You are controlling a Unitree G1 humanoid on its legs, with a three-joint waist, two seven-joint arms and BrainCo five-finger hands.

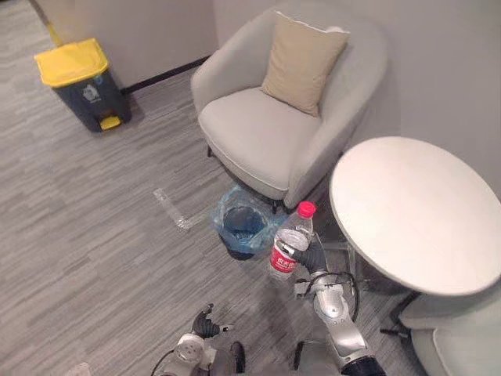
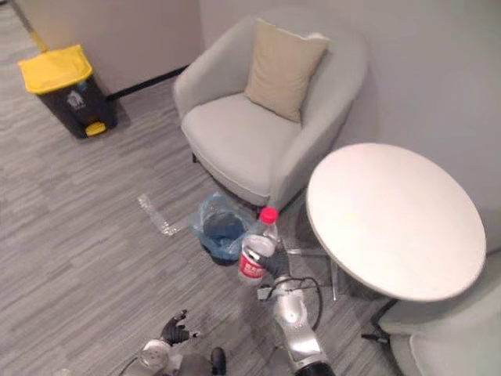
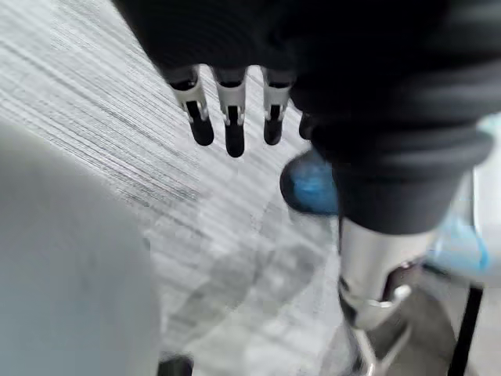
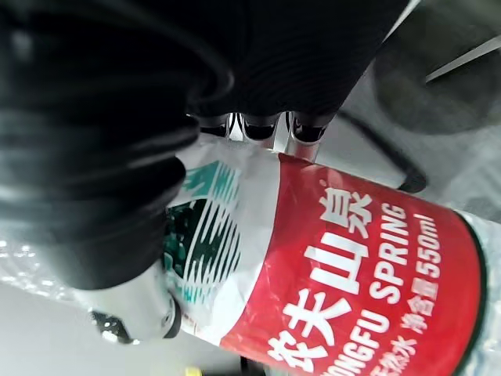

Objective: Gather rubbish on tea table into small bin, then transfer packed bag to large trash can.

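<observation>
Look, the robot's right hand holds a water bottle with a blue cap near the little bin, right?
No, the cap is red, not blue; the left eye view shows it. The right hand does hold the water bottle near the little bin.

Grey armchair (image 1: 258, 133); beige cushion (image 1: 304, 63) leaning on its backrest.

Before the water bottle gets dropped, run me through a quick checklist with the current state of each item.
1. Right hand curled round the water bottle: ok.
2. Red cap on: ok.
3. Blue bag open in the small bin: ok.
4. Bottle above the bin's mouth: not ok, it looks off to the side.
5. Left hand away from the bin: ok.
6. Clear bottle off the floor: ok.
</observation>
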